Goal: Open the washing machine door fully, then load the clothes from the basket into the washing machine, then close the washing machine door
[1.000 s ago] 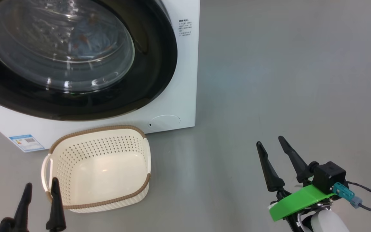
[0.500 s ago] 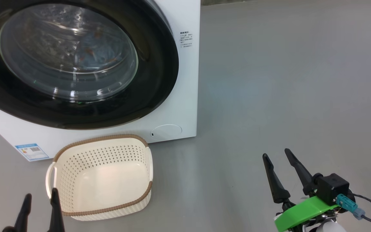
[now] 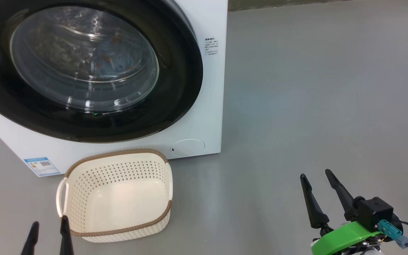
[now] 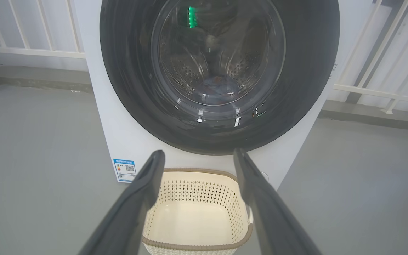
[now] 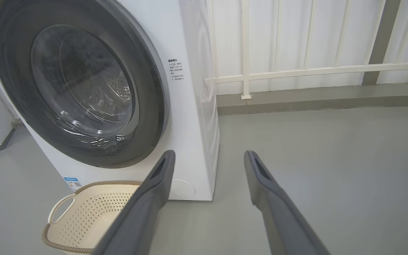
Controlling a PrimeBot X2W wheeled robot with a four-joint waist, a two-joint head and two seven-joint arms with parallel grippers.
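Observation:
The white washing machine (image 3: 204, 106) fills the upper left of the head view, and its round black-rimmed door (image 3: 175, 85) sits flush against the front. Behind the domed glass lie the blue clothes (image 3: 113, 58) with orange spots, inside the drum (image 4: 221, 85). The cream basket (image 3: 117, 194) stands on the floor before the machine and holds nothing. My left gripper (image 3: 48, 230) is open at the basket's near left corner. Over bare floor to the right, my right gripper (image 3: 315, 186) is open too.
Grey floor (image 3: 313, 88) stretches wide to the right of the machine. A white railing (image 5: 313, 69) and a low kerb run along the wall behind. A blue label sticker (image 3: 41, 165) and a round hatch (image 3: 188, 147) mark the machine's lower front.
The whole head picture has shifted down and right, so the camera has moved. Both grippers sit lower in the picture and stay open; the door stays closed.

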